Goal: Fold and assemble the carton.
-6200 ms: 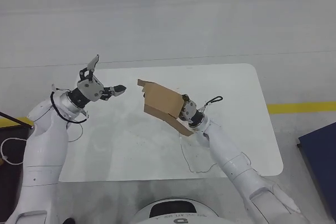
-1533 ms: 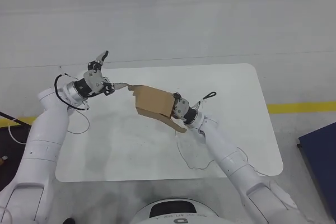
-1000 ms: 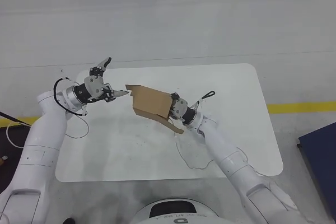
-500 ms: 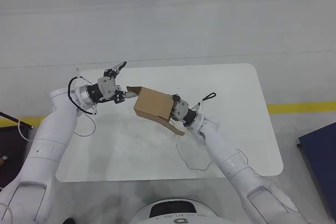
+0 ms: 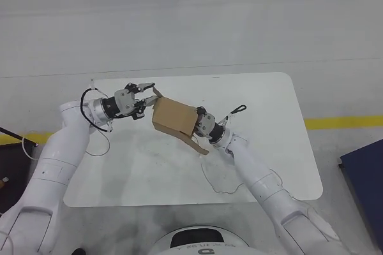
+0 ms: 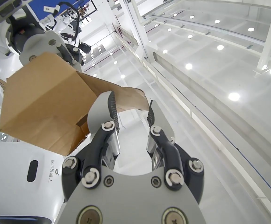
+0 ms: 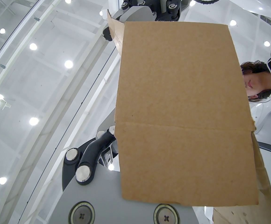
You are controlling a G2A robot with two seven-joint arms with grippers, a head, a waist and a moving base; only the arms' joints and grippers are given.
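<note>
Over the white tabletop (image 5: 262, 127), the left pincer (image 5: 148, 100) has closed in on the brown carton (image 5: 174, 118), having stood well apart from it some seconds earlier. The right arm has meanwhile carried the carton toward it. We judge that the folding step is about to begin at the open flap end, with no flap yet tucked.

From the left wrist, we see the left pincer (image 6: 130, 104) with its fingers spread apart, the loose flap of the carton (image 6: 39, 99) lying between the tips. Whether a pad presses it we cannot tell.

The right pincer (image 5: 198, 122) is clamped on the opposite end and holds the carton aloft, clear of the tabletop. From the right wrist, the carton's (image 7: 182, 94) flat panel hides most of that grip.
</note>
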